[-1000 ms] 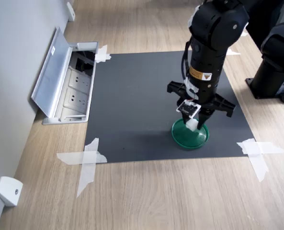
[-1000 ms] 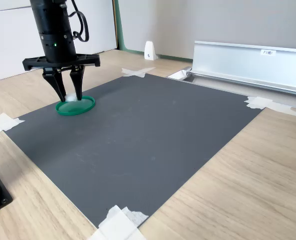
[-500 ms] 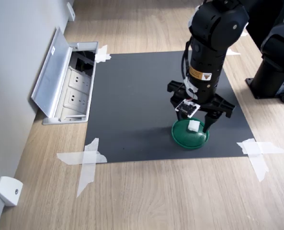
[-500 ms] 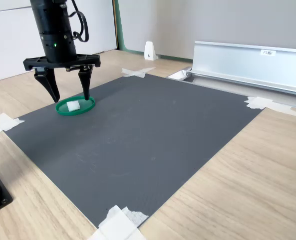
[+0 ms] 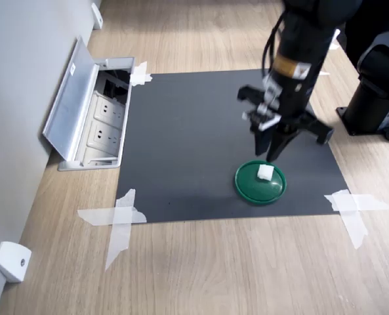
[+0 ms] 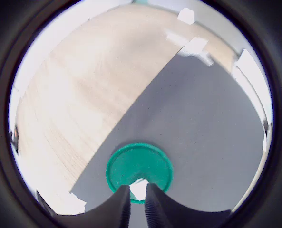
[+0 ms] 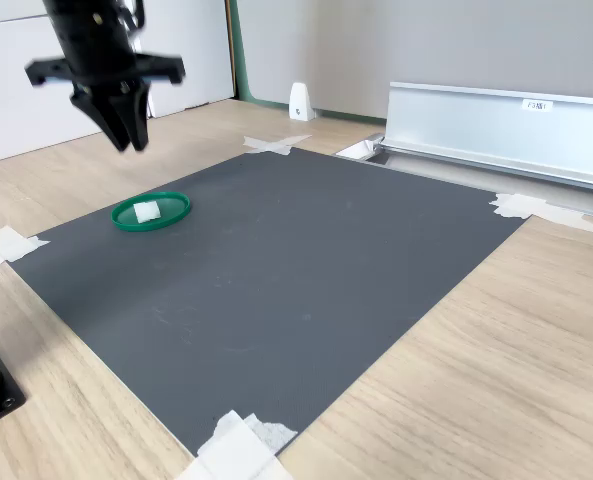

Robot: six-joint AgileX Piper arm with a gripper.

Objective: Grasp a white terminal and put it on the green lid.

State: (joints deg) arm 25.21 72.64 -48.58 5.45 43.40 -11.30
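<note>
The white terminal [image 5: 266,172] [image 7: 147,211] lies on the green lid [image 5: 248,188] [image 7: 176,214], which rests near one corner of the black mat. My gripper [image 5: 272,155] [image 7: 130,141] hangs well above the lid, clear of it, with its fingers drawn together and nothing between them. In the wrist view the two dark fingertips [image 6: 121,205] sit almost touching, and the green lid [image 6: 131,164] lies below them with the white terminal [image 6: 139,189] showing just past the tips.
The black mat [image 5: 194,131] [image 7: 306,270] is taped to the wooden table top with white strips [image 5: 119,220]. A table-top socket box with a raised metal lid [image 5: 82,108] [image 7: 496,120] borders it. A white wedge piece [image 5: 12,261] [image 7: 299,101] and a black machine base [image 5: 378,98] stand nearby.
The gripper opened and left the white terminal on the green lid, then rose clear of the lid and drew its fingers together again.
</note>
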